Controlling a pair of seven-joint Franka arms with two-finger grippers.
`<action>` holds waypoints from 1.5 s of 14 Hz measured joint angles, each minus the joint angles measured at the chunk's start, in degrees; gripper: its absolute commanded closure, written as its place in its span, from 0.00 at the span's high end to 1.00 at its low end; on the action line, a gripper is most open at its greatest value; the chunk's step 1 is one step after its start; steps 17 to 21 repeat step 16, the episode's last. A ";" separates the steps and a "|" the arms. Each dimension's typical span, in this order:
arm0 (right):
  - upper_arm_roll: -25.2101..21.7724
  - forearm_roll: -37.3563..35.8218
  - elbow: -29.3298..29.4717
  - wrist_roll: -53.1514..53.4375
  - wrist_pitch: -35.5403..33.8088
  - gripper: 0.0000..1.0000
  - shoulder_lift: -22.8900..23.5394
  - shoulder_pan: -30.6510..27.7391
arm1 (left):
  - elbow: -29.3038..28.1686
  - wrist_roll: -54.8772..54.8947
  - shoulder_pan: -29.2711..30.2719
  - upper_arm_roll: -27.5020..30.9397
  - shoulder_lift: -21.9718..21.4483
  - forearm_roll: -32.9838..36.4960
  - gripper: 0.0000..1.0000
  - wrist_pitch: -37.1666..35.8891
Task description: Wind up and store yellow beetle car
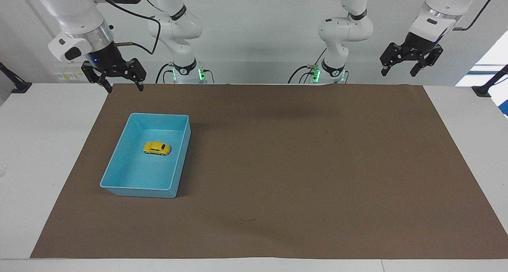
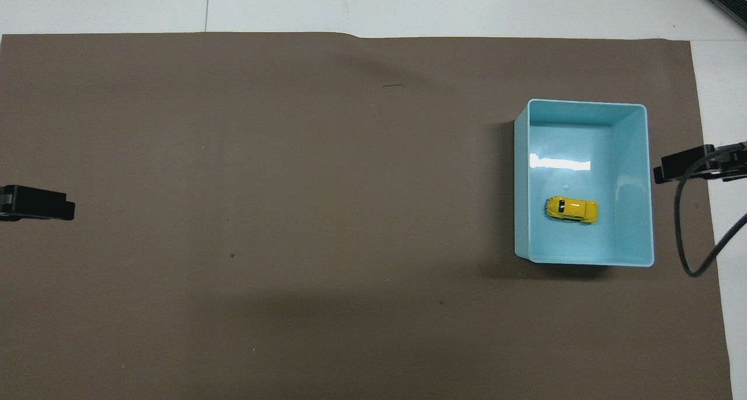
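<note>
With the small yellow beetle car [image 1: 157,148] lying stored in the light-blue plastic bin [image 1: 119,161], both the right gripper [image 1: 118,85] and left gripper [image 1: 400,67] are being held empty, released, well clear.

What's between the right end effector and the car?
Only open air separates the right end effector from the car; the facing view shows it.

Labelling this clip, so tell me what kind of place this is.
Likely a robotics lab bench: four white arms, a brown mat on a white table, a blue bin holding a yellow beetle car.
</note>
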 measured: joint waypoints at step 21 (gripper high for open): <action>0.00 2.09 0.18 0.34 -0.07 1.00 0.00 0.95 | 0.00 0.00 0.00 0.00 0.00 0.00 1.00 0.00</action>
